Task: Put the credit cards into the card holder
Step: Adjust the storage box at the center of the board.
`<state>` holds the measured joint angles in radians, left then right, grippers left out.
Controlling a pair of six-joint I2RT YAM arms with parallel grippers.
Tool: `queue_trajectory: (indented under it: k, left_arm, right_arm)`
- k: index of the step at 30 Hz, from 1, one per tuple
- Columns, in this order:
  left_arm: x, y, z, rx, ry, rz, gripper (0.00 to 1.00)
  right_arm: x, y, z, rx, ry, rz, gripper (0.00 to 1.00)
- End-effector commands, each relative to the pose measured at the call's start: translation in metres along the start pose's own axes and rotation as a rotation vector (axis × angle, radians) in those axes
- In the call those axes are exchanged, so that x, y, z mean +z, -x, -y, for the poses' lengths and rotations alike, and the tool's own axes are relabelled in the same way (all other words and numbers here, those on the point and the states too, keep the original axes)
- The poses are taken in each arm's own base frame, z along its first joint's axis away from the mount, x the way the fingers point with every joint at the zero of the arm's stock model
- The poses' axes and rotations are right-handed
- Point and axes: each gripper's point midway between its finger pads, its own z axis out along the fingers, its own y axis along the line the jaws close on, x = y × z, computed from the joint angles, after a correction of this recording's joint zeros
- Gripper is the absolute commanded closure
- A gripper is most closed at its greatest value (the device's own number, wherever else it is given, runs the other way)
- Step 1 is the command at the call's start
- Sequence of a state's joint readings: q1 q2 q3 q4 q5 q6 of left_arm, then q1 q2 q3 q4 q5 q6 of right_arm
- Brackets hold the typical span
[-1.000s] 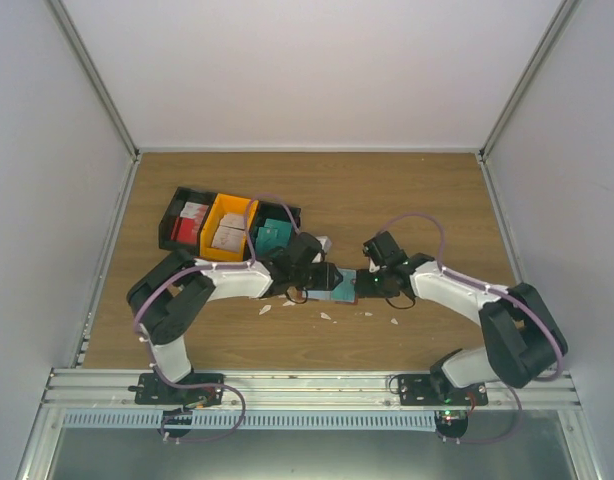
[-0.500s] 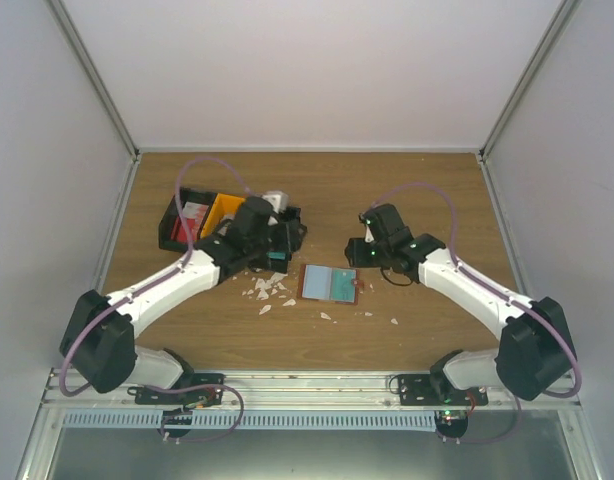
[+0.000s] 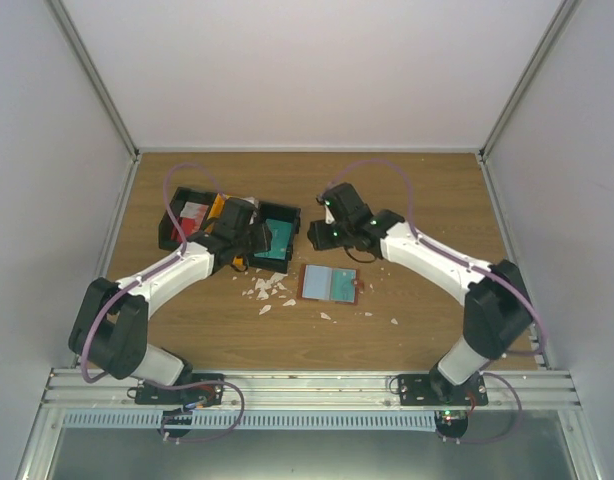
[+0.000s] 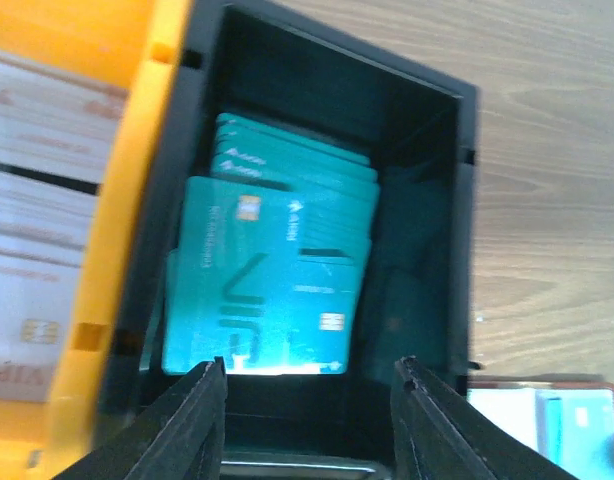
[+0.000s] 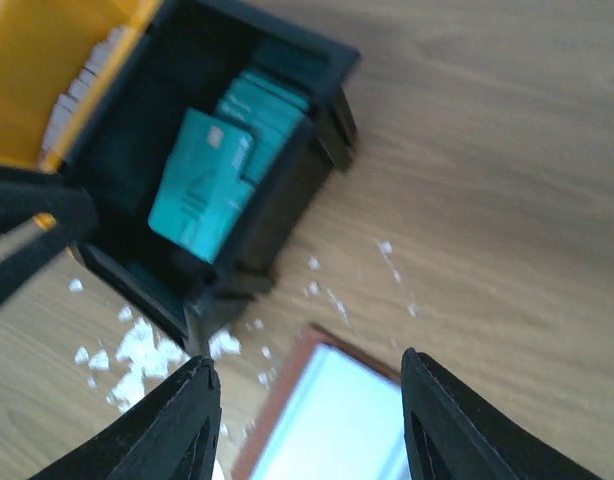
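The reddish-brown leather card holder (image 3: 332, 283) lies open at the middle of the worktop (image 3: 417, 190). Beyond it, the left tool (image 4: 309, 365) hangs part-open and empty over teal plastic credit cards (image 4: 272, 290) stacked in a black bin (image 4: 427, 150) toward the far-left corner. The right tool (image 5: 307, 360), also open and empty, crowds close. They may clash, or pinch several cards together.

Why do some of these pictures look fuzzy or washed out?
Right wrist view: smeared throughout, the wallet bleached pale by glare. Left wrist view: teal cards fairly crisp, yellow bin blurred. Top view: even light, only soft shadows.
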<state>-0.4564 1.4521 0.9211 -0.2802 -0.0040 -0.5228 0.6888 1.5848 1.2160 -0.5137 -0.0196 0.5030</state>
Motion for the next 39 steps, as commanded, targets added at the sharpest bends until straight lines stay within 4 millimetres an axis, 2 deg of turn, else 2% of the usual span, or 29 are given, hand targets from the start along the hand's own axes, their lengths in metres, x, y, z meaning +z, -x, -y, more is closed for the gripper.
queue_trajectory:
  k: [1, 5, 9, 12, 15, 18, 24, 32, 39]
  left_arm:
    - [-0.003, 0.008, -0.014, -0.041, 0.008, 0.04, 0.54]
    - [-0.014, 0.004, -0.039, -0.111, 0.036, 0.074, 0.53]
    - [-0.021, -0.003, -0.066, -0.176, 0.065, 0.098, 0.49]
    - [-0.022, -0.008, -0.071, -0.2, 0.033, 0.09, 0.46]
    - [-0.015, -0.008, -0.064, -0.183, -0.027, 0.075, 0.45]
    - [-0.005, -0.008, -0.053, -0.16, -0.094, 0.05, 0.46]
    - [0.009, -0.006, -0.038, -0.147, -0.173, 0.017, 0.54]
    - [0.015, -0.013, -0.03, -0.138, -0.229, -0.027, 0.64]
    - [0.017, -0.012, -0.026, -0.133, -0.256, -0.021, 0.64]
  right_arm:
    - [0.016, 0.026, -0.024, -0.088, 0.021, 0.022, 0.49]
    - [0.041, 0.042, -0.05, -0.145, 0.079, 0.001, 0.49]
    - [0.067, 0.046, -0.064, -0.193, 0.082, -0.037, 0.5]
    - [0.084, 0.046, -0.074, -0.214, 0.095, -0.06, 0.52]
    - [0.099, 0.045, -0.08, -0.22, 0.1, -0.084, 0.54]
    - [0.112, 0.042, -0.078, -0.211, 0.083, -0.103, 0.54]
    - [0.135, 0.036, -0.069, -0.204, 0.032, -0.152, 0.53]
    - [0.152, 0.034, -0.047, -0.203, -0.078, -0.177, 0.5]
    - [0.164, 0.032, -0.035, -0.21, -0.152, -0.193, 0.44]
